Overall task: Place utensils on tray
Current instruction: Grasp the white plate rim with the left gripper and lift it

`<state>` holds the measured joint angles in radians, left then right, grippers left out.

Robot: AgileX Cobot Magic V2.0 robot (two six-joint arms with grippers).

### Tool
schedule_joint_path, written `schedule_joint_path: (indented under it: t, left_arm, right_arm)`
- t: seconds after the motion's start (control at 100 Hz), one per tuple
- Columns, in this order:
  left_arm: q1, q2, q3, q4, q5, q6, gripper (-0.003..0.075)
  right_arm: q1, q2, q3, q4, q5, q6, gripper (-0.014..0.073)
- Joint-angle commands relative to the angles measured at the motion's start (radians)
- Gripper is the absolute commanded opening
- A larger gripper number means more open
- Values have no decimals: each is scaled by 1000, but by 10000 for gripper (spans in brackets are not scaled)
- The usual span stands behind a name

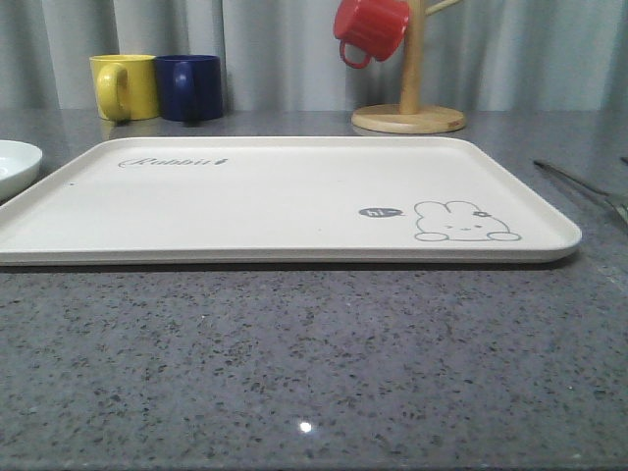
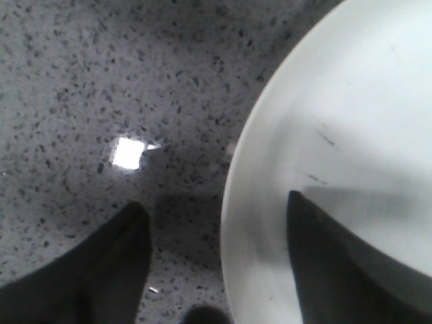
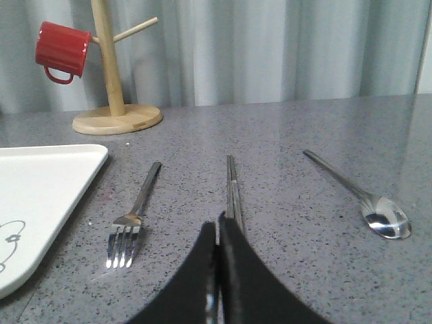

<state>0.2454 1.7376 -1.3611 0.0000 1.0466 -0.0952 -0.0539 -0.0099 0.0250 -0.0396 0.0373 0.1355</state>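
Right gripper [image 3: 217, 233] fingers pressed together above the table, holding nothing; fork [image 3: 132, 214] beside tray [image 3: 40, 182] edge; left gripper [image 2: 216, 209] open, empty, straddling white dish [image 2: 337, 135] rim.

Cream tray [image 1: 275, 196] with grey rabbit drawing and script; speckled grey desk [image 1: 314, 363]; silver fork [image 3: 133, 217], chopsticks [image 3: 233, 185], spoon [image 3: 364, 199]; yellow mug [image 1: 125, 86], navy mug [image 1: 189, 87], red mug [image 1: 370, 29]; white bowl [image 2: 351, 135].

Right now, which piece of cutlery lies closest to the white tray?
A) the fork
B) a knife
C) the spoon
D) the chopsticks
A: in the right wrist view the fork lies on the counter just beside the tray, with the chopsticks next and the spoon farthest out.
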Motion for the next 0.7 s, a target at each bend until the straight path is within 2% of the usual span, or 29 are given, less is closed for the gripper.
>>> schedule_joint_path:
  t: [0.0, 0.16, 0.46, 0.62, 0.69]
  left_arm:
    - [1, -41, -31, -8, -15, -9, 235]
    - [1, -41, -31, -8, -13, -9, -18]
    - [1, -101, -86, -56, -5, -9, -19]
    - [1, -181, -123, -151, -36, 13, -19]
    - [-8, -214, -130, -231, -46, 72, -19]
  right_arm:
    - [-6, -17, 3, -10, -81, -1, -62]
    - [-6, -17, 3, -10, -81, -1, -62]
    - [-6, -17, 3, -10, -81, -1, -62]
    - [-6, -17, 3, -10, -81, -1, -62]
    - [-6, -17, 3, -10, -81, -1, -62]
